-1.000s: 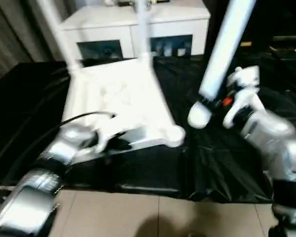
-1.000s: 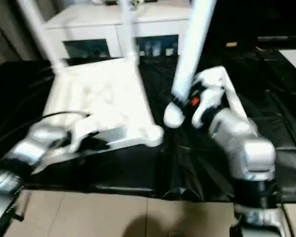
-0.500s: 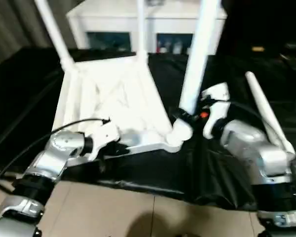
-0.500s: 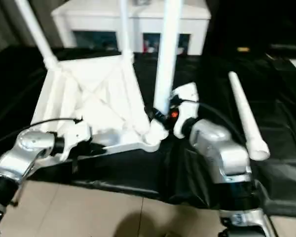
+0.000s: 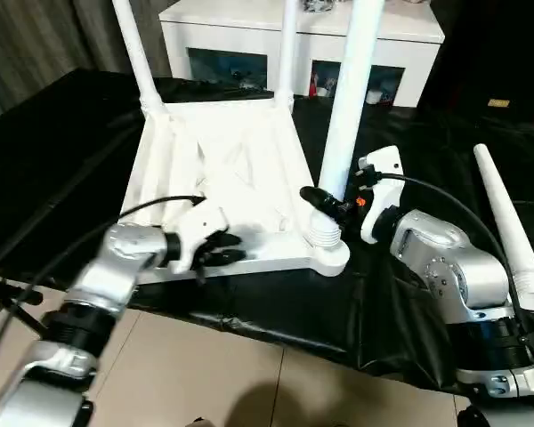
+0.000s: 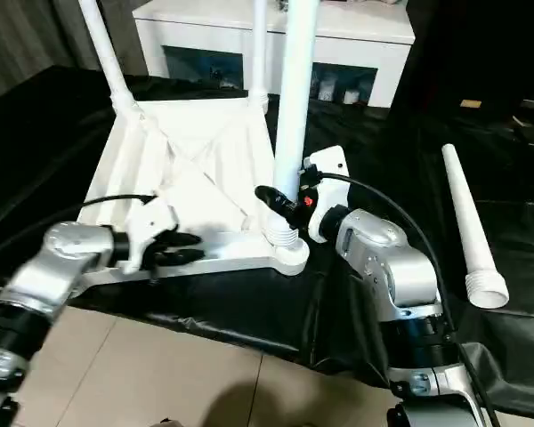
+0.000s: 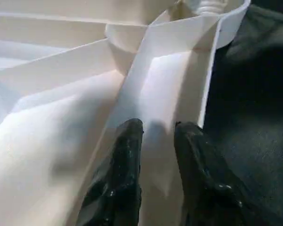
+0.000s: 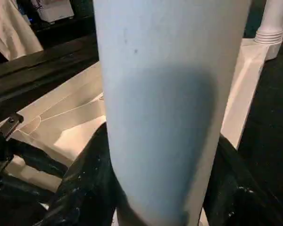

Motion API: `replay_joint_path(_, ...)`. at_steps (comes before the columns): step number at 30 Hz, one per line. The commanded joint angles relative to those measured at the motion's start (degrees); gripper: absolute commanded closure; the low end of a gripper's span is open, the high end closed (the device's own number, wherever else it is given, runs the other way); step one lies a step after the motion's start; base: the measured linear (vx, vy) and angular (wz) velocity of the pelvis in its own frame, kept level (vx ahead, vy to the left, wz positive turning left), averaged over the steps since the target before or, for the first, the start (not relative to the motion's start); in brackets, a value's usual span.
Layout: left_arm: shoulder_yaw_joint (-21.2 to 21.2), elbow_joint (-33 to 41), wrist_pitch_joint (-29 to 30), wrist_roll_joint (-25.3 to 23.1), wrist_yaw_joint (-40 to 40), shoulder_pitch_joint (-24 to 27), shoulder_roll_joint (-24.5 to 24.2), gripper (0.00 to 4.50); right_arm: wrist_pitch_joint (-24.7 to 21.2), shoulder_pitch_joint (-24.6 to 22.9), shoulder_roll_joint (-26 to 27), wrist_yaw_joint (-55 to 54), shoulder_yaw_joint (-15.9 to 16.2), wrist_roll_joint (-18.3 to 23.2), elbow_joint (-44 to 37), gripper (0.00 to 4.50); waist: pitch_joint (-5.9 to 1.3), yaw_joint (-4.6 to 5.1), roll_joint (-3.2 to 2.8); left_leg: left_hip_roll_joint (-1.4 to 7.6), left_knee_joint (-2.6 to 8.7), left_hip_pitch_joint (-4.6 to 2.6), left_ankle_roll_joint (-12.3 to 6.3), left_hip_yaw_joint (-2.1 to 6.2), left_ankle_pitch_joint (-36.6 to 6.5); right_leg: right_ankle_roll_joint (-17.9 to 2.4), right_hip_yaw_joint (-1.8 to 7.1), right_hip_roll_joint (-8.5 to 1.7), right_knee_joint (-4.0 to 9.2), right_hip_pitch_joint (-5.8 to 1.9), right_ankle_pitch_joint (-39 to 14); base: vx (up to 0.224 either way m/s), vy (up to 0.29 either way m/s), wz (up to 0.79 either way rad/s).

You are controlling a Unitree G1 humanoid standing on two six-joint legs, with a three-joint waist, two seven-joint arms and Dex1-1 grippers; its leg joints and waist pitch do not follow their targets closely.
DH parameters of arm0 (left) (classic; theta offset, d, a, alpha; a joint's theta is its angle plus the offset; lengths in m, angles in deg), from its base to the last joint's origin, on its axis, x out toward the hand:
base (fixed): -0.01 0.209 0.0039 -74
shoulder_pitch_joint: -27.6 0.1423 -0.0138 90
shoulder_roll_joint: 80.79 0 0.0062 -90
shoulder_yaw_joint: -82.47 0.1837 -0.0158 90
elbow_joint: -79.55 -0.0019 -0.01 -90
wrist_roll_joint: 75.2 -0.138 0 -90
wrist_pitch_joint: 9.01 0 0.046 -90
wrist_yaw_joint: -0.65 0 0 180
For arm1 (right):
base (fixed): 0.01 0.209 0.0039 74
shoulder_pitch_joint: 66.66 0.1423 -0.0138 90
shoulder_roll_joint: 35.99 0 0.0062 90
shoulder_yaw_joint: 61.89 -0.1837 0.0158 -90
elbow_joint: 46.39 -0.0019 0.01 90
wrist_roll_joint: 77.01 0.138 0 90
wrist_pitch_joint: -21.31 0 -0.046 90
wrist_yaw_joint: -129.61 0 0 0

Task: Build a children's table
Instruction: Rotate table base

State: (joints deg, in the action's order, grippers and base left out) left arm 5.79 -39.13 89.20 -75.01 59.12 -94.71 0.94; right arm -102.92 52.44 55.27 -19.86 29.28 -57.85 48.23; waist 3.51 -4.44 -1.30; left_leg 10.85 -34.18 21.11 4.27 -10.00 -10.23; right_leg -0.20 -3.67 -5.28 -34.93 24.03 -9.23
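left tool [image 5: 221, 248] clamped on near edge rib of tabletop [image 5: 222, 173], upside down on black-draped worktop [image 5: 62, 133] | right tool [image 5: 325, 203] clamped on upright leg [image 5: 347, 98] over near-right corner socket [image 5: 324, 253] | spare leg [image 5: 509, 227] lying far right

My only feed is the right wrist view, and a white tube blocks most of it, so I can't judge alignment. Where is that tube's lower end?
Observer: The white tapered tube leg stands upright in the right gripper. Its threaded end sits on the near right corner socket of the upturned white plastic tabletop, with threads showing above it.
Operator: Is the tabletop braced?
Observer: Yes, the left gripper is clamped on a rib at the near edge.
Operator: What about the other legs?
Observer: Two standing legs rise from the far corners. A spare leg lies on the black cloth, on the robot's right.
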Motion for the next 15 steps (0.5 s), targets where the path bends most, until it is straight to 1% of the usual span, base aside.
replay_joint_path(1,0.72,-1.04,0.1,0.46,1.13,-1.11,0.72,3.11,0.93,0.35,-0.29,0.05,0.01,-0.42,-0.4,2.64,-4.37,-0.19,-0.45,1.37,4.29,-0.56,0.95,0.31,-13.18,-11.04,2.43,-2.6,3.86,-3.18,-12.57,0.0,0.0,0.0)
replay_joint_path(3,1.46,-2.32,-0.65,0.06,1.6,-1.96,1.41,3.11,1.01,0.25,-0.57,-0.14,-0.29,-0.42,-0.6,2.64,-4.42,-0.24,-0.45,1.34,4.28,-0.61,1.01,0.32,-13.36,-11.19,2.38,-2.47,3.86,-3.22,-11.79,0.0,0.0,0.0)
replay_joint_path(4,1.79,-3.3,-1.18,-0.29,1.69,-2.48,1.71,3.11,1.0,0.18,-0.67,-0.24,-0.44,-0.41,-0.74,2.64,-4.47,-0.36,-0.85,1.39,4.26,-0.68,1.17,0.4,-13.63,-11.34,2.4,-2.52,3.78,-3.23,-11.43,0.0,0.0,0.0)
replay_joint_path(5,1.89,-4.17,-1.39,-0.45,1.77,-2.95,2.03,3.11,0.98,0.11,-0.75,-0.32,-0.56,-0.42,-0.88,2.64,-4.37,-0.3,-0.61,1.35,4.31,-0.63,1.1,0.32,-13.88,-11.3,2.37,-2.41,3.97,-3.21,-11.49,0.0,0.0,0.0)
replay_joint_path(6,2.03,-5.16,-1.69,-0.73,1.7,-3.55,2.44,3.11,0.84,-0.09,-0.94,-0.36,-0.67,-0.42,-1.25,2.64,-4.51,-0.41,-0.87,1.3,4.21,-0.72,1.24,0.35,-13.83,-11.47,2.37,-2.4,3.82,-3.29,-10.83,0.0,0.0,0.0)
replay_joint_path(8,2.28,-6.72,-2.04,-1.06,1.78,-4.44,3.12,3.11,0.52,-0.6,-1.28,-0.38,-0.75,-0.44,-2.1,2.64,-4.54,-0.48,-1.2,1.29,4.16,-0.76,1.33,0.35,-13.87,-11.73,2.35,-2.37,3.85,-3.33,-9.98,0.0,0.0,0.0)
replay_joint_path(9,2.77,-8.3,-2.88,-1.71,1.4,-5.2,3.69,3.11,0.21,-1.1,-1.7,-0.3,-0.7,-0.52,-2.94,2.64,-4.48,-0.47,-1.19,1.17,4.14,-0.71,1.27,0.36,-14.11,-11.71,2.31,-2.3,3.93,-3.45,-9.98,0.0,0.0,0.0)
replay_joint_path(11,3.06,-9.31,-3.45,-2.13,1.27,-5.64,4.03,3.11,0.04,-1.36,-1.89,-0.21,-0.68,-0.62,-3.38,2.64,-4.46,-0.51,-0.96,1.18,4.16,-0.6,1.13,0.39,-14.23,-11.5,2.3,-2.34,3.99,-3.63,-10.29,0.0,0.0,0.0)
replay_joint_path(12,3.61,-10.77,-3.99,-2.65,1.41,-6.31,4.75,3.11,-0.33,-1.87,-2.23,-0.17,-0.79,-0.61,-4.23,2.64,-4.44,-0.36,-1.77,1.16,4.2,-0.57,1.22,0.48,-14.69,-11.33,2.26,-2.37,4.08,-3.68,-11.02,0.0,0.0,0.0)
replay_joint_path(13,3.84,-11.45,-4.3,-2.84,1.41,-6.62,5.01,3.11,-0.49,-2.08,-2.33,-0.21,-0.83,-0.6,-4.6,2.64,-4.47,-0.31,-1.41,1.13,4.14,-0.77,1.15,0.42,-15.35,-11.1,2.23,-2.35,4.33,-3.63,-12.11,0.0,0.0,0.0)
replay_joint_path(14,3.85,-11.5,-4.31,-2.85,1.41,-6.64,5.03,3.11,-0.5,-2.09,-2.34,-0.21,-0.84,-0.6,-4.62,2.64,-4.51,-0.33,-1.29,1.13,4.14,-0.73,1.07,0.45,-15.33,-11.14,2.22,-2.36,4.28,-3.7,-12.36,0.0,0.0,0.0)
replay_joint_path(15,4.15,-13.15,-4.8,-3.06,1.37,-7.35,5.68,3.11,-0.77,-2.48,-2.61,-0.35,-1.03,-0.53,-5.26,2.64,-4.45,-0.3,-1.57,1.07,4.13,-0.5,0.79,0.47,-14.9,-11.05,2.22,-2.39,4.33,-3.79,-12.86,0.0,0.0,0.0)
